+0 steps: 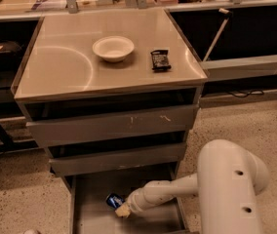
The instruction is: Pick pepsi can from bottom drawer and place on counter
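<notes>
At the foot of the cabinet, the bottom drawer [87, 213] stands pulled out, its grey floor open to view. Just above that floor, left of centre, is the pepsi can [112, 200], blue with a silver end and seemingly on its side. Just to its right, touching it, is the gripper [123, 210]. It sits at the tip of the white arm [177, 189], which reaches in low from the right. How far the gripper is open, and whether it has hold of the can, cannot be told from this view. Up on the counter [55, 77], from left to right, are a faint arc mark [87, 67], a white bowl [112, 48] and a black snack packet [160, 60]. No can stands there.

As a judgement, the drawer is open and the reach into it is made, so the task is at the lifting step. Lifting the can clear of the drawer, carrying it up and setting it on the counter are all left to do.
</notes>
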Tool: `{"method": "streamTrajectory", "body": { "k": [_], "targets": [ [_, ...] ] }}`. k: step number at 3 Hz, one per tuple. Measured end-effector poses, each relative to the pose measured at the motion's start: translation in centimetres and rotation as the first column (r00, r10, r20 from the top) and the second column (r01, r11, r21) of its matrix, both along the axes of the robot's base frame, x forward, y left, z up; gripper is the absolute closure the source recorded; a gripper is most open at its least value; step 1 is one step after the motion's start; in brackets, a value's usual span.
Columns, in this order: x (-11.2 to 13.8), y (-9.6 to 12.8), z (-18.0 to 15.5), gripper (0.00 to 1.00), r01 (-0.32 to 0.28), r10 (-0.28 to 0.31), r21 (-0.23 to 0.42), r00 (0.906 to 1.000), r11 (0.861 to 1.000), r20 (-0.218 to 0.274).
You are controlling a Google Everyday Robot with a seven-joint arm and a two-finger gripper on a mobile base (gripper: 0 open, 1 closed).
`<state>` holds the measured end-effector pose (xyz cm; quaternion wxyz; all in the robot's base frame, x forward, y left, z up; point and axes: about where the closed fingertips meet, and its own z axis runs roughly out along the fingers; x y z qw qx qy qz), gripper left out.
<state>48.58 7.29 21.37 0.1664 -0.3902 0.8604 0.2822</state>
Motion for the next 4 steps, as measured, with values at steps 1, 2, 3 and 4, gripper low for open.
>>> {"method": "streamTrajectory", "body": {
  "k": [1,2,3,4],
  "targets": [
    [-2.1,-1.1,6.4,1.00,0.033,-0.032,0.027,0.9993,0.999,-0.021],
    [-5.0,-0.6,12.6,1.00,0.034,-0.033,0.051,0.9993,0.998,-0.018],
    [-7.6,0.2,19.1,1.00,0.005,-0.007,0.062,0.9995,0.998,0.032],
    [-6.6,-0.2,21.9,1.00,-0.016,0.012,0.039,0.9951,0.999,0.098]
  ]
}}
